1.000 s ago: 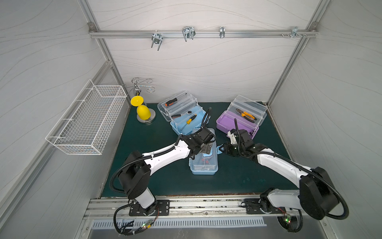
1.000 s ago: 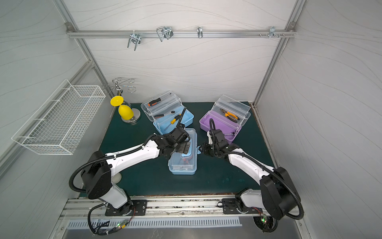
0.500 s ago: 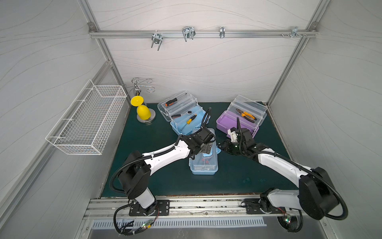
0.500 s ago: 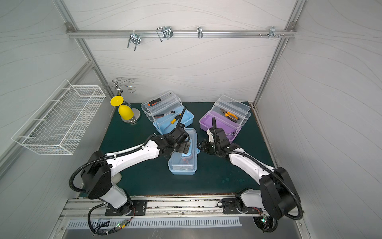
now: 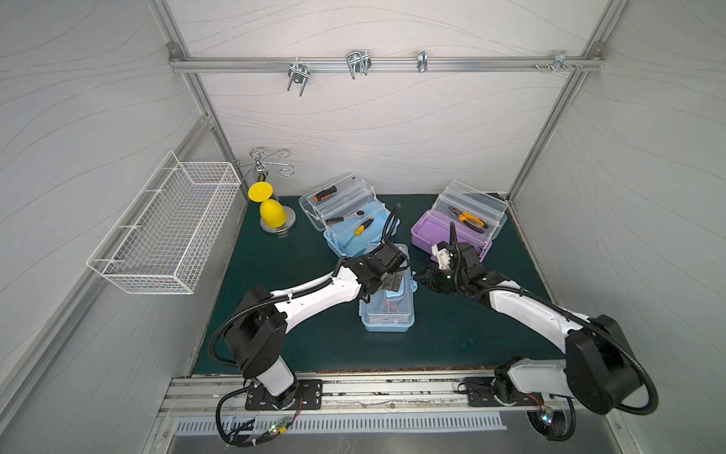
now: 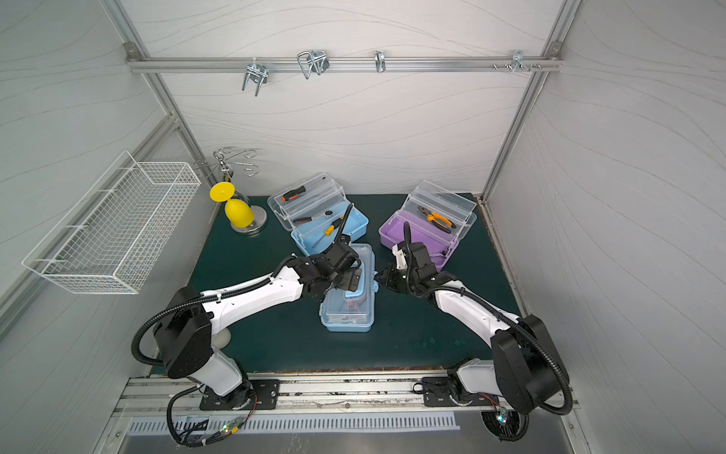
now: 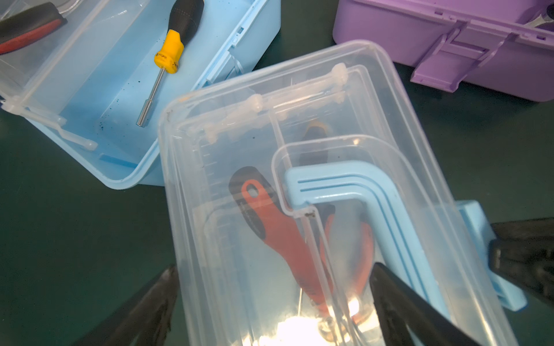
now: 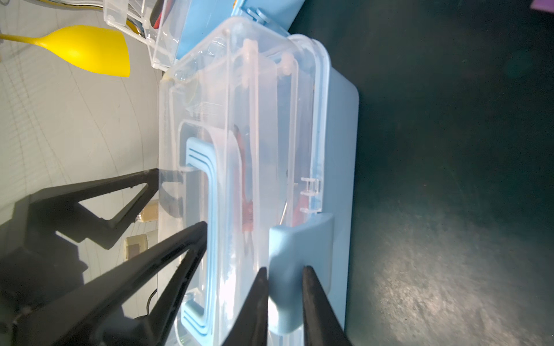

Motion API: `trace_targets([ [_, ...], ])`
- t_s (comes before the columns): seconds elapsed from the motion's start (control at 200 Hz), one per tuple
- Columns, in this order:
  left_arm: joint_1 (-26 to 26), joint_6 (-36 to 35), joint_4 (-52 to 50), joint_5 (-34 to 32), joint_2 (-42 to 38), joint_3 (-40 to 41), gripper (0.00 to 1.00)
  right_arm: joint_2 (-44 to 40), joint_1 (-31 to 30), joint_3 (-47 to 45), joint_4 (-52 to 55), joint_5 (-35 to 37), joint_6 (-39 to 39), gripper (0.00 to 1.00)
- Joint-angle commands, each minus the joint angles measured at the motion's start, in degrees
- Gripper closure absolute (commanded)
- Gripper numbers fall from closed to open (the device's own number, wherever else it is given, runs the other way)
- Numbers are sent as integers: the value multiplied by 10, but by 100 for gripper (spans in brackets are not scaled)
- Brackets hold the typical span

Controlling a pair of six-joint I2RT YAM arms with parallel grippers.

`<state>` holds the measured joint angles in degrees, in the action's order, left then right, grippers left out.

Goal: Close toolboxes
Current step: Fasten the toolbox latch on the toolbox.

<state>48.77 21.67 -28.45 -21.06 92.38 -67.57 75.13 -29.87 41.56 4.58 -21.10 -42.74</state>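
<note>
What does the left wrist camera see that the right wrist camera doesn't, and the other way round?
Only the left wrist view shows the purple latch hanging off the purple toolbox. Only the right wrist view shows the yellow cup and the grey wall behind it. Both show the blue toolbox with its clear lid down, its blue handle and its blue latch.
</note>
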Motion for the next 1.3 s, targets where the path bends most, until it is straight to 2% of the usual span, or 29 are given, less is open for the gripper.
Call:
trace_targets([
  [0.0,4,-7,-63,35,33,31,1,14,-1,-2,-13,-15,-9,80],
  [0.44,4,-9,-61,37,38,27,1,36,-6,10,0,-23,3,79],
  [0.86,3,-11,-64,36,38,26,1,45,-26,31,50,12,30,78],
  [1.07,3,-11,-64,36,41,25,1,34,-39,43,92,45,53,74],
  [1.296,3,-11,-64,37,41,25,1,37,-43,40,73,26,52,75],
])
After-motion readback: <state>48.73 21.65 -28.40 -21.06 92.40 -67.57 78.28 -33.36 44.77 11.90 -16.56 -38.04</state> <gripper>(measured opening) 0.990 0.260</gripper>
